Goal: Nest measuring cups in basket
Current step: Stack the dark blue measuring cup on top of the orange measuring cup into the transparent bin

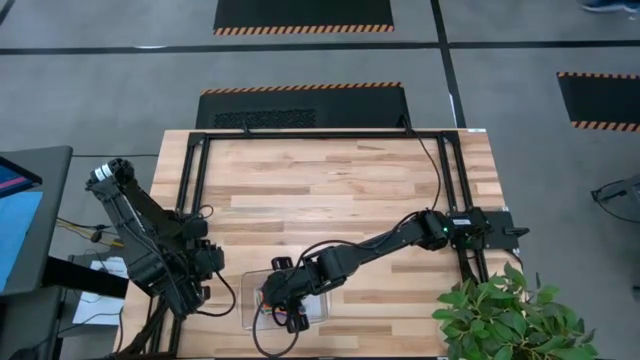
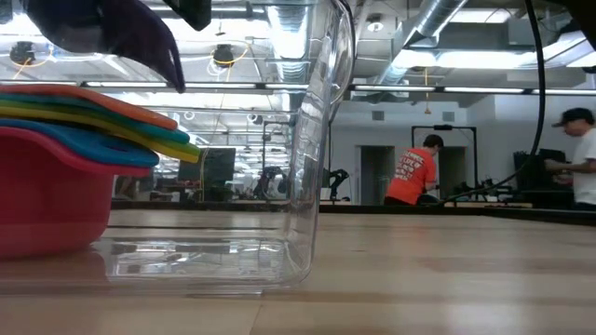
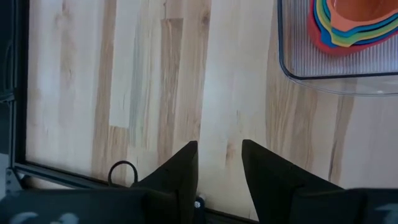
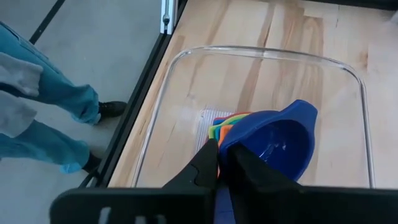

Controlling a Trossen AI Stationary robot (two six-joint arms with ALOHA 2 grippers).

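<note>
The clear basket (image 4: pixel 261 53) stands near the table's front edge (image 1: pixel 250 305). Inside it is a nested stack of measuring cups (image 2: pixel 84 130): red at the bottom, then light blue, yellow, green and orange. My right gripper (image 4: pixel 222 152) reaches over the basket and is shut on the dark blue cup (image 4: pixel 280 140), whose bowl hovers just above the stack (image 2: pixel 121 33). My left gripper (image 3: pixel 219 149) waits open over bare wood to the left of the basket (image 1: pixel 195 285), touching nothing. My right gripper pinches the dark blue cup's flat handle (image 4: pixel 221 190) between its two fingers, close to the bowl. The fingers slant down toward the table's near left. The cup is lifted, its bowl open upward and tilted, with a gap showing above the orange cup (image 2: pixel 112 102).
A potted plant (image 1: pixel 500 310) stands at the near right corner. Black frame rails (image 1: pixel 195 180) run along the table's sides. A person's legs (image 4: pixel 43 112) are beside the table near the basket. Other people (image 2: pixel 414 172) are far off in the room.
</note>
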